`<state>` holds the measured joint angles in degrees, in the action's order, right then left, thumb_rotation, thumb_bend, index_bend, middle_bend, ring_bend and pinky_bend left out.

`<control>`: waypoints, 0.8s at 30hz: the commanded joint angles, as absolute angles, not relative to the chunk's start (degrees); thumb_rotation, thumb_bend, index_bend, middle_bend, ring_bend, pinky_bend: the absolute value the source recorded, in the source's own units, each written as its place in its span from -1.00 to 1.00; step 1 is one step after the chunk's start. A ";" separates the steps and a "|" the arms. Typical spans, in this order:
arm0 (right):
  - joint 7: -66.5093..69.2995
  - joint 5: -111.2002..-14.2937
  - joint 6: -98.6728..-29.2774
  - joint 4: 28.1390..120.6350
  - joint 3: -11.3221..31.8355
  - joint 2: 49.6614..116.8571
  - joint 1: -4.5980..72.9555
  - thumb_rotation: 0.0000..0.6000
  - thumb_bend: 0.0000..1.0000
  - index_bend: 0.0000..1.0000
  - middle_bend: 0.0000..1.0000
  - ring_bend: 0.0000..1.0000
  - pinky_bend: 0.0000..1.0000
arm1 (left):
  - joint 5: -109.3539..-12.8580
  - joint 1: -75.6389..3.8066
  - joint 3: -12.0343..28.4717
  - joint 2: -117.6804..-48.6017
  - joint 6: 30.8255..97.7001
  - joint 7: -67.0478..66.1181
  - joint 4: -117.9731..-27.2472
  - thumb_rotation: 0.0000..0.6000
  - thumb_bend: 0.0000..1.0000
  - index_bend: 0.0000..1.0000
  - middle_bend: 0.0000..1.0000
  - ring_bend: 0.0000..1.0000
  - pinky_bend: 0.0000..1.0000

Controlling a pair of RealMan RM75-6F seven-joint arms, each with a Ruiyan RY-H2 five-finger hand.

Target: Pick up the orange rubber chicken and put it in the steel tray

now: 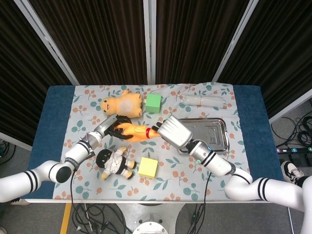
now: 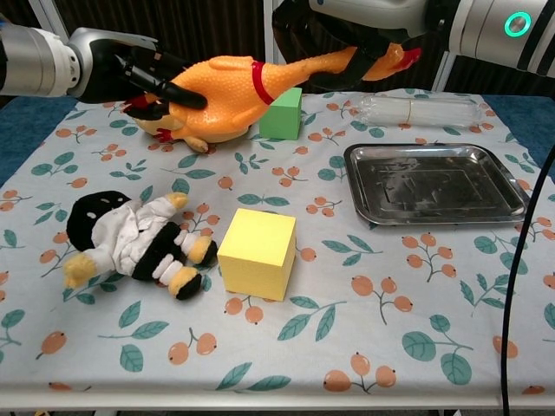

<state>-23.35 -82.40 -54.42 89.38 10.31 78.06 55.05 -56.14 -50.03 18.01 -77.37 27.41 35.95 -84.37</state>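
The steel tray (image 2: 434, 186) sits on the tabletop (image 2: 347, 286) with nothing in it. The orange rubber chicken (image 2: 230, 87) hangs in the air, up off the cloth, at about 10 o'clock from the tray. The left hand (image 2: 130, 74) has its dark fingers wrapped around the chicken's fat body end. The right hand (image 2: 347, 39) is closed around its thin neck, near the red beak. So both hands hold the chicken, one at each end. A green block (image 2: 282, 113) sits just behind it.

White arms (image 1: 273, 191), black bands; silver forearms, dark hands (image 2: 139, 74).
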 commanded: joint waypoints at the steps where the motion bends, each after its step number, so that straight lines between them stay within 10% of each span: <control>1: -22.32 -82.36 -54.76 89.03 10.35 77.56 54.62 1.00 -0.28 0.88 0.45 0.41 0.95 | -60.15 -48.44 18.61 -75.91 27.19 36.70 -85.74 1.00 -0.29 -0.43 -0.34 -0.47 -0.15; 7: -19.08 -83.33 -55.65 89.09 9.74 75.54 53.26 1.00 -0.28 0.88 0.45 0.40 0.95 | -66.47 -46.19 17.99 -75.05 30.83 35.80 -85.95 1.00 -0.60 -0.60 -0.74 -0.79 -0.55; 24: 9.60 -87.98 -66.16 85.59 1.65 65.76 38.65 1.00 -0.28 0.88 0.45 0.40 0.95 | -67.83 -40.39 14.88 -73.84 43.78 27.46 -87.19 1.00 -0.65 -0.60 -0.74 -0.79 -0.56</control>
<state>2.95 -87.23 -63.72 88.47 3.95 67.34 42.35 -67.97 -40.61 15.06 -74.03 43.61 27.59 -87.04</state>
